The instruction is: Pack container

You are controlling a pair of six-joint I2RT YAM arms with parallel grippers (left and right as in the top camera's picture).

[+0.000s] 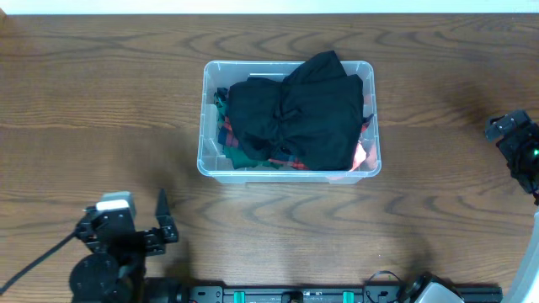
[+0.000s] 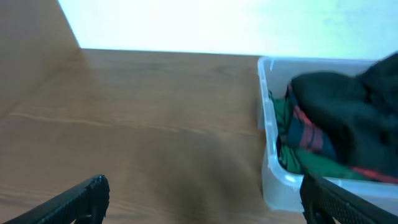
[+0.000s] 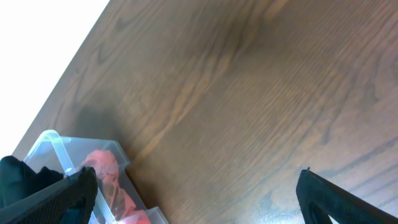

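The clear container (image 1: 205, 160) stands at the middle of the wooden table, filled with clothes: a black garment (image 1: 307, 114) on top, green and red plaid fabric (image 1: 244, 153) beneath, a red-pink piece (image 1: 362, 156) at its right front corner. My left gripper (image 1: 162, 220) is open and empty at the front left, apart from the tub. My right gripper (image 1: 505, 128) is at the far right edge, open and empty. The left wrist view shows the tub's wall (image 2: 273, 180) with clothes inside, between open fingers (image 2: 199, 202). The right wrist view shows the tub corner (image 3: 59, 146) and open fingers (image 3: 196, 193).
The table's far edge meets a white wall along the top of the overhead view. A black rail with cables (image 1: 337, 295) runs along the front edge between the arm bases.
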